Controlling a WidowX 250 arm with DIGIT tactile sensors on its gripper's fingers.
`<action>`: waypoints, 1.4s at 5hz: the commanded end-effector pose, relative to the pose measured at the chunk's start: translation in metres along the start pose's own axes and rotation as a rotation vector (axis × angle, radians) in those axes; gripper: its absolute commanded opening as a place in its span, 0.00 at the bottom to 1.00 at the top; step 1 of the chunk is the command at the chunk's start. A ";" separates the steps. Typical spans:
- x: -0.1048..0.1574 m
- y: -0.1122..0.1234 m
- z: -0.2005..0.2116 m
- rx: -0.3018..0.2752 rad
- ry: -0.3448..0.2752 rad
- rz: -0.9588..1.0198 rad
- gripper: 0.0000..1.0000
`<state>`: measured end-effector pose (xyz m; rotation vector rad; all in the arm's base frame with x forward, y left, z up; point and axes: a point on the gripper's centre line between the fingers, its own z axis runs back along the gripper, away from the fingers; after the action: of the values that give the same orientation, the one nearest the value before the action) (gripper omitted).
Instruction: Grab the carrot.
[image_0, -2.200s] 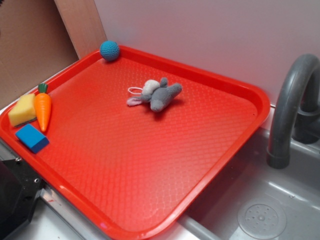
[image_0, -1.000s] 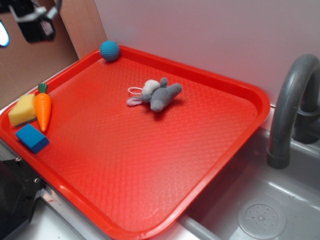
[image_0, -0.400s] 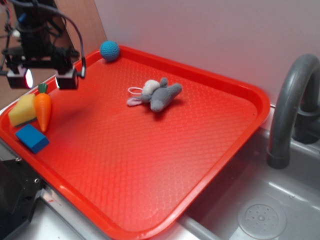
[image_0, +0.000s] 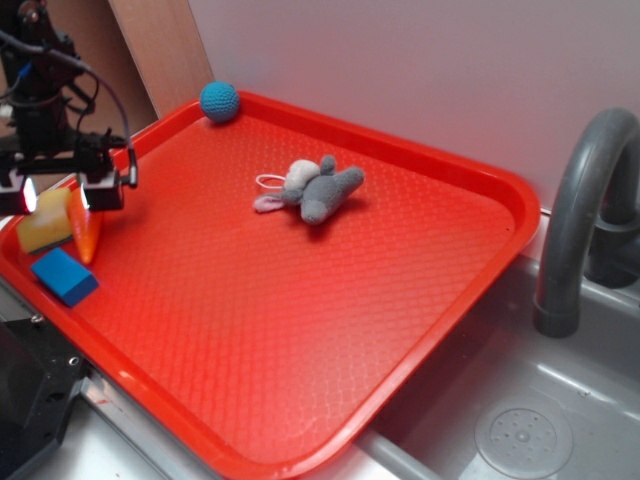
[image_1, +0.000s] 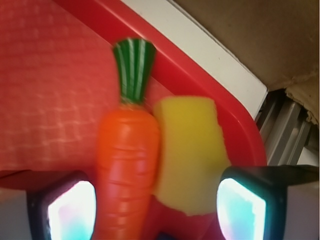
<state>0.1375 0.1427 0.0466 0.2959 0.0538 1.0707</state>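
The orange carrot (image_1: 129, 165) with a green stub top lies at the left end of the red tray (image_0: 300, 300), right beside a yellow sponge wedge (image_1: 190, 155). In the exterior view only its lower part (image_0: 88, 238) shows below my gripper (image_0: 58, 192). The gripper hangs open just above the carrot and sponge, both lying between its jaws. In the wrist view the gripper (image_1: 155, 212) has one finger (image_1: 67, 210) left of the carrot and the other right of the sponge. It holds nothing.
A blue rectangular block (image_0: 64, 275) lies in front of the carrot. A blue crochet ball (image_0: 219, 101) sits at the tray's far corner, a grey plush animal (image_0: 315, 190) in its middle. A grey faucet (image_0: 580, 220) and sink (image_0: 520, 430) are at right. A cardboard wall stands behind.
The arm came in from the upper left and has dropped down and leftward over the carrot and sponge. The objects on the tray have not moved.
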 end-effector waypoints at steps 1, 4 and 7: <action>-0.006 0.008 -0.004 -0.044 0.014 -0.016 1.00; -0.006 -0.028 -0.002 -0.094 -0.004 -0.021 0.00; -0.013 -0.034 0.021 -0.090 -0.068 -0.047 0.00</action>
<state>0.1688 0.1043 0.0461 0.2468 -0.0050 1.0165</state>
